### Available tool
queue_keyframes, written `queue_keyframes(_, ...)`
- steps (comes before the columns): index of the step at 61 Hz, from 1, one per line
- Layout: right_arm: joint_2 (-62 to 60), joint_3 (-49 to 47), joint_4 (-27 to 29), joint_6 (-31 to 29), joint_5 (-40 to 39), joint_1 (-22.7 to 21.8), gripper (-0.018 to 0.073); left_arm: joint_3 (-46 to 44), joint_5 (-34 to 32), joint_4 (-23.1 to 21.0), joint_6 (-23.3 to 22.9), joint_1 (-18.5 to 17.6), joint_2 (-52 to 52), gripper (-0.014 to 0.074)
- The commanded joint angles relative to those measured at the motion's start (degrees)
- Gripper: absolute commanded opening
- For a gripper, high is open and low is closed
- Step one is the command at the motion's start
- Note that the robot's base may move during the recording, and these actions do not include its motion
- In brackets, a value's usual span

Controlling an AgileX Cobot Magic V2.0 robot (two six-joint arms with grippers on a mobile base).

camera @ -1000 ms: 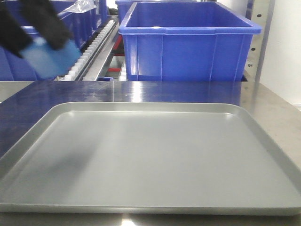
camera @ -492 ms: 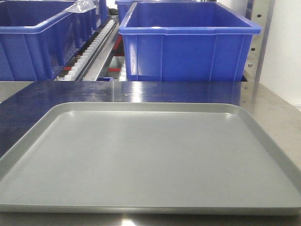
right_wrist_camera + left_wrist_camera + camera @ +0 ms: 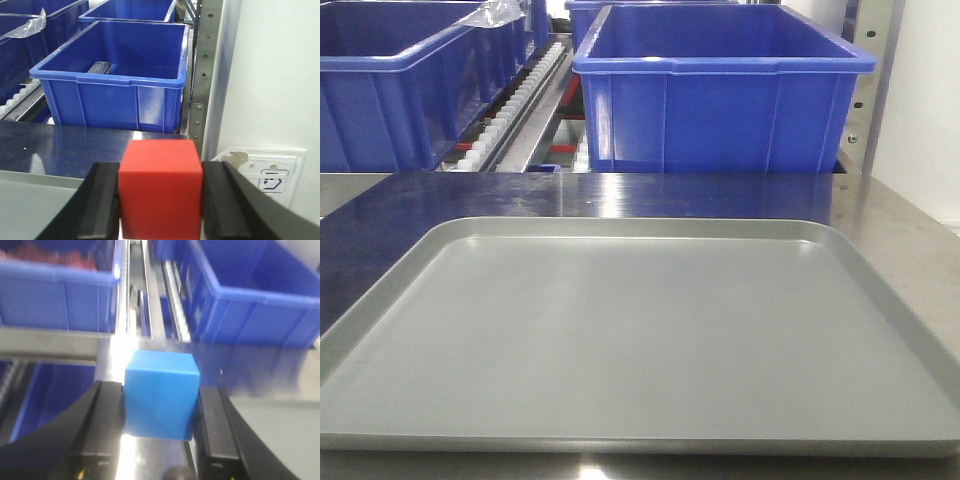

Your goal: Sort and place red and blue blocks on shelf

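The blue block (image 3: 161, 394) is clamped between the black fingers (image 3: 107, 415) of your left gripper (image 3: 159, 407), held off the bench (image 3: 910, 230) and facing the gap between two blue bins; the red block (image 3: 161, 187) is pinched the same way in your right gripper (image 3: 161, 200), squared up to the right-hand bin (image 3: 110, 95) and just left of the shelf (image 3: 202, 60) upright. Both grippers are closed on their blocks, and the grey tray (image 3: 640, 440) holds nothing.

You look to be in the carry stage; both blocks are picked up and neither is yet on the shelf. The next move calls for you to settle which spot takes which colour, bring each block forward over a bin wall or the front rail without clipping it, lower it until it is supported, and only then open the jaws; the two arms sit well apart, so they should not crowd each other.

Mind what you cannot see; the front view shows neither arm nor block. The left wrist view is blurred, and a reddish smear in the far left bin (image 3: 55, 260) cannot be identified. A dark object (image 3: 100, 66) on the right-hand bin's floor is too small to name, and both blocks' undersides are hidden.
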Motion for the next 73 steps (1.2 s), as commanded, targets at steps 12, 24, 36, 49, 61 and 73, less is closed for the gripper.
queue_keyframes(12, 0.6, -1.6, 0.0, -0.1, -4.6, -0.3, 0.0078, 0.2, -8.1, 1.3, 4.7, 0.1, -4.1, 0.0134)
queue_keyframes(24, 0.6, -1.6, 0.0, -0.1, -4.6, -0.3, 0.0078, 2.5, -8.6, -2.3, 4.8, 0.1, -6.1, 0.0133)
queue_keyframes(36, 0.6, -1.6, 0.0, -0.1, -4.6, -0.3, 0.0078, 4.4, -13.6, -2.3, 4.8, 0.1, -7.6, 0.0132)
queue_keyframes(49, 0.6, -1.6, 0.0, -0.1, -4.6, -0.3, 0.0078, 5.4, -15.1, -1.0, 4.8, 0.1, -7.7, 0.0132)
queue_keyframes(61, 0.6, -1.6, 0.0, -0.1, -4.6, -0.3, 0.0078, 5.4, -15.8, -1.0, 4.8, 1.6, -7.7, 0.0129)
queue_keyframes(73, 0.6, -1.6, 0.0, -0.1, -4.6, -0.3, 0.0078, 5.4, -16.0, -1.0, 4.8, 6.8, -7.7, 0.0124)
